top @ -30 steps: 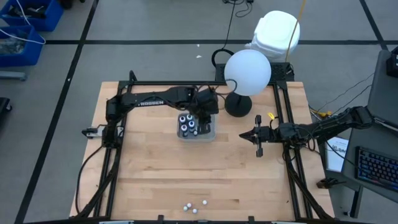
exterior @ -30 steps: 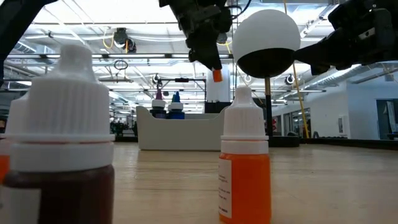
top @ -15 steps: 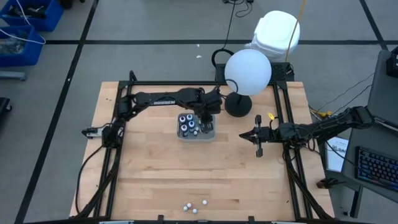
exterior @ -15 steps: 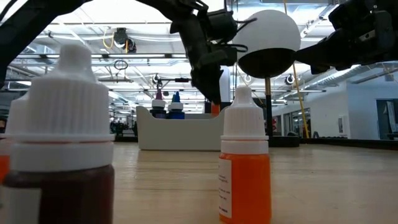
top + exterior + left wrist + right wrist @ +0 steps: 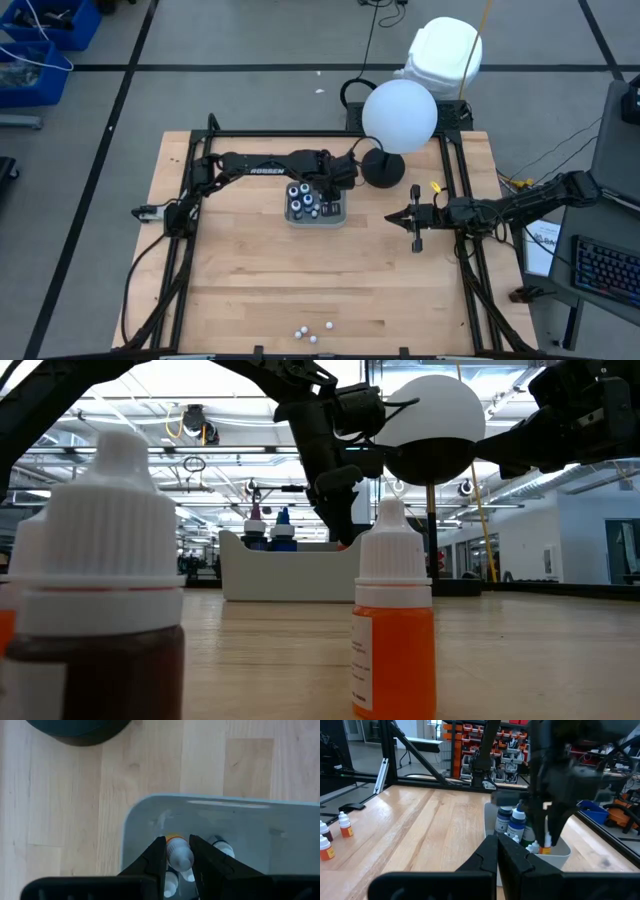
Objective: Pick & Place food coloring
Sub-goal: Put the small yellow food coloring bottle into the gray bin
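Left gripper (image 5: 177,855) gripping orange food-coloring bottle (image 5: 178,854) inside grey tray (image 5: 260,827) among other bottles (image 5: 303,201); right gripper (image 5: 416,222) clenched, idle.

The desk (image 5: 250,270) is pale wood in glued strips, smooth with a faint satin sheen, and the tray (image 5: 260,827) on it looks like grey plastic, smooth and softly glossy where light catches its rim. The little bottles (image 5: 393,625) look like plastic too: ribbed matt white caps over clear bodies with paper labels. The left pincer (image 5: 177,857) is matt black, and the globe (image 5: 399,116) is smooth matt white.
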`<move>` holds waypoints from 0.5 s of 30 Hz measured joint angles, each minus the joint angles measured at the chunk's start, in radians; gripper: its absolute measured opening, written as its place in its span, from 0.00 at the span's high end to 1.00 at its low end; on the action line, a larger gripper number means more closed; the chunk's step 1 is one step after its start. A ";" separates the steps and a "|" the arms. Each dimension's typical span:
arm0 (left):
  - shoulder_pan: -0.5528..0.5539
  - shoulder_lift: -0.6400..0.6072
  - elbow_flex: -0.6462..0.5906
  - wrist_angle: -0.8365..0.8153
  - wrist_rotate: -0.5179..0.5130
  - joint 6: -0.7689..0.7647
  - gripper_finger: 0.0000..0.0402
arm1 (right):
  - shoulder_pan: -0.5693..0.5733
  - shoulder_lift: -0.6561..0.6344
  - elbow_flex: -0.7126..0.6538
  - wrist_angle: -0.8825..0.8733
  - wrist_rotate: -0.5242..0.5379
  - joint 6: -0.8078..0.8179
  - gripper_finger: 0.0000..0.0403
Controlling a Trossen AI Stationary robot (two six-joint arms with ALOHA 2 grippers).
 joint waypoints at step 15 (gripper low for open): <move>-0.010 -0.002 -0.106 0.128 -0.039 -0.001 0.81 | 0.000 0.000 0.000 0.000 0.000 0.000 1.00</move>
